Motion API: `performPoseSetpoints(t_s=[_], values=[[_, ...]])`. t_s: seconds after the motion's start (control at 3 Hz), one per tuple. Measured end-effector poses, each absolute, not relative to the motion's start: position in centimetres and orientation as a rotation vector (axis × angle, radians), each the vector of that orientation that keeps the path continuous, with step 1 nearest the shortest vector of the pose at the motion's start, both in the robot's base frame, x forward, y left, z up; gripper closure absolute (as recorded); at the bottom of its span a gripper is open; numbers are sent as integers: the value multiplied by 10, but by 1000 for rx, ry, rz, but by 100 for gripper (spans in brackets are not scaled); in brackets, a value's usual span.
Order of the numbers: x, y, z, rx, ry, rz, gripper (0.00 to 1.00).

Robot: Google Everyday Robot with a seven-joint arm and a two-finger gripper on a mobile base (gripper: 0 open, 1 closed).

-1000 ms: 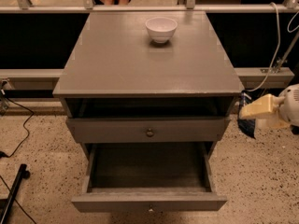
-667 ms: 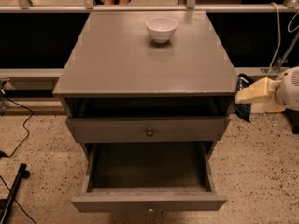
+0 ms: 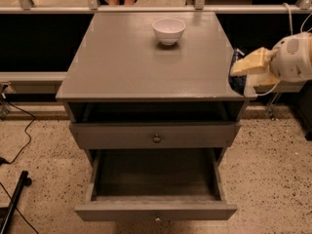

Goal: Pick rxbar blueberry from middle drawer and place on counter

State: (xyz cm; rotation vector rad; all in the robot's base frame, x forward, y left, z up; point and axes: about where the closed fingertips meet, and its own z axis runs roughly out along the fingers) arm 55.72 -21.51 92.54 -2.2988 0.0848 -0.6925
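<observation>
My gripper (image 3: pixel 242 71) comes in from the right and hovers at the right front corner of the counter (image 3: pixel 141 62). Its pale fingers (image 3: pixel 249 62) are shut on the rxbar blueberry (image 3: pixel 236 81), a dark blue-black wrapper that shows between and below them, right over the counter's edge. The middle drawer (image 3: pixel 156 209) is pulled wide open at the bottom of the cabinet, and its visible floor holds nothing.
A white bowl (image 3: pixel 168 29) stands at the back middle of the counter. The drawer above, with a brass knob (image 3: pixel 156 138), is slightly pulled out. Cables (image 3: pixel 17 130) lie on the speckled floor at the left, and a rail runs behind the cabinet.
The gripper, with the bar in it, has risen from beside the cabinet's right side up to the counter's right edge and moved slightly left.
</observation>
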Motion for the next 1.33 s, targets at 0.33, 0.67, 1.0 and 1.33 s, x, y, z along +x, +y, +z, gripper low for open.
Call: performPoseSetpoints(t_s=[0.33,0.67,1.0,1.33], values=[[592,-200,946,-2291,84,-716,100],[631,-183,950,-2315,168,-734,82],[659,-157,922,-2380,278,-645,57],[664,-127,885,-2443,264,-520,35]])
